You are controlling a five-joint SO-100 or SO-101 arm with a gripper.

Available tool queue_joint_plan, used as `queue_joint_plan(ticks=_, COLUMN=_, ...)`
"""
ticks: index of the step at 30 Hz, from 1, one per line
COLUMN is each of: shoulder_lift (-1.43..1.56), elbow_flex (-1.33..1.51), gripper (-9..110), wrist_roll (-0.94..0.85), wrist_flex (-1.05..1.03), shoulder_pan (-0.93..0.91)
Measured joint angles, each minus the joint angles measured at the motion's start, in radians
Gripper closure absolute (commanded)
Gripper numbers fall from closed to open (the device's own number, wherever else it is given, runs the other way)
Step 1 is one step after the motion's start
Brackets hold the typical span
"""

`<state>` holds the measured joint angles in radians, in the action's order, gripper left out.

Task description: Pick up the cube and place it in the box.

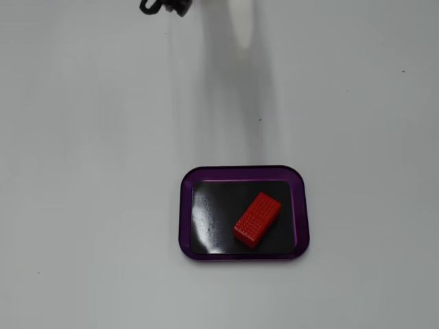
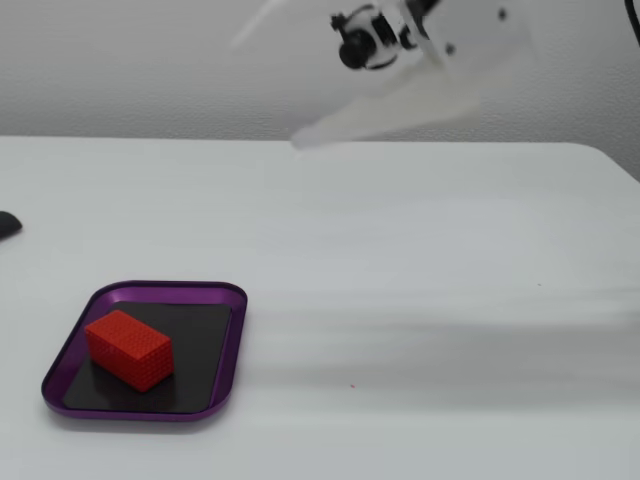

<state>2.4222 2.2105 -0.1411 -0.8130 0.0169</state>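
Your fingers (image 2: 300,75) are a pale blur raised well above the desk (image 2: 420,260); I cannot tell their spread. The cube (image 1: 257,219) lies inside the box (image 1: 243,173), so placing looks finished; just retreat clear.

Arm (image 2: 470,40): white shell, motion-blurred, at 1 o'clock in a fixed view.
Fingers (image 2: 300,135): white, long and tapering, smeared by blur; outline indistinct.
Motor (image 2: 365,42): black, rounded housing with pale highlights.
Fasteners: small dark dots on the white shell.
Second fixed view: black part (image 1: 161,6) at 12 o'clock, white blurred streak beside it.
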Motion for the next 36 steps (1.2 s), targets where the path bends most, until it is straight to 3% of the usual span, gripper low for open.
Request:
queue_joint_plan(ticks=5, shoulder_lift=0.216, elbow_flex=0.278, gripper=76, wrist_roll=0.0, wrist_flex=0.06, shoulder_pan=-0.005)
queue_joint_plan(ticks=13, shoulder_lift=0.495, elbow_flex=0.534, gripper=76, wrist_roll=0.003, wrist_flex=0.064, shoulder_pan=-0.003)
queue_joint_plan(ticks=20, shoulder_lift=0.706, elbow_flex=0.655, gripper=76, wrist_roll=0.069, wrist_flex=-0.066, shoulder_pan=-0.003)
queue_joint_plan(ticks=23, shoulder_lift=0.795, elbow_flex=0.667, gripper=83, wrist_roll=0.087, wrist_flex=-0.132, shoulder_pan=-0.005)
queue_joint_plan(ticks=27, shoulder_lift=0.862, elbow_flex=0.67, gripper=102, wrist_roll=0.094, wrist_flex=-0.199, shoulder_pan=-0.006)
queue_joint_plan(ticks=36, shoulder_lift=0.864, elbow_flex=0.672, gripper=102, wrist_roll=0.094, wrist_flex=-0.284, shoulder_pan=-0.006)
